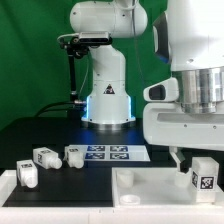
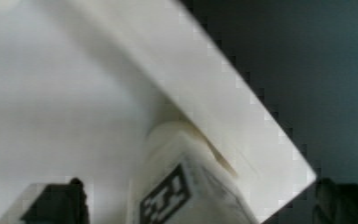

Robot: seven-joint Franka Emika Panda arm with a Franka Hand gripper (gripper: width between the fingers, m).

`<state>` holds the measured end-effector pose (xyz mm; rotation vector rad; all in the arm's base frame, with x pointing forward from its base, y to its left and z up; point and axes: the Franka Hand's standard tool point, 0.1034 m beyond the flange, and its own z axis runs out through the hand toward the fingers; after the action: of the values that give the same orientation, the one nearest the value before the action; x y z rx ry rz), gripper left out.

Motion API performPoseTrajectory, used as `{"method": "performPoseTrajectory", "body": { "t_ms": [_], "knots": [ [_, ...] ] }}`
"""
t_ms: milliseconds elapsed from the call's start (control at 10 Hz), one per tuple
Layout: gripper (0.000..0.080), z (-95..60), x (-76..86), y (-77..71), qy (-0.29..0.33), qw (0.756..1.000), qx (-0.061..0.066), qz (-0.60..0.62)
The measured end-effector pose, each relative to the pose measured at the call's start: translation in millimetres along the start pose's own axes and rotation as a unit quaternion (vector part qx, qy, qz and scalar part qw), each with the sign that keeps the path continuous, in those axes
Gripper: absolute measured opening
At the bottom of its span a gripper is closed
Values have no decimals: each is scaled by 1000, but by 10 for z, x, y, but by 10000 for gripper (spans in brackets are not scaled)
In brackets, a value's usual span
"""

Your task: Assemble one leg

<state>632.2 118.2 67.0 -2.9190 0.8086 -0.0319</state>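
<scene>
At the exterior view's left, three small white stubby plastic posts with black-and-white tags lie on the black surface (image 1: pixel 60 135): one at the left edge (image 1: pixel 27 174), one behind it (image 1: pixel 45 157), one further right (image 1: pixel 74 153). Next comes the marker board (image 1: pixel 117 153), flat before the arm's base. Right of it lies the large flat white panel (image 1: pixel 150 186). Far right, the fingers (image 1: pixel 200 160) come down over the leg (image 1: pixel 204 176), standing upright on the panel; the wrist view shows dark fingertips (image 2: pixel 59 200) flanking the leg's tagged side (image 2: pixel 167 195), but I cannot tell whether they grip it.
</scene>
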Motion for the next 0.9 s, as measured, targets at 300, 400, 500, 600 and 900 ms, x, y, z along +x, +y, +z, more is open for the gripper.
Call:
{"method": "performPoseTrajectory", "body": {
  "t_ms": [300,400,500,600,900],
  "knots": [
    [649,-5,24,17,3,996,-3,-91],
    [649,-37,84,14,16,982,-17,-185],
    [649,-47,108,-11,27,975,-18,-218],
    [649,-42,102,-11,26,980,-16,-198],
    [393,-42,103,-11,27,988,-14,-152]
  ]
}}
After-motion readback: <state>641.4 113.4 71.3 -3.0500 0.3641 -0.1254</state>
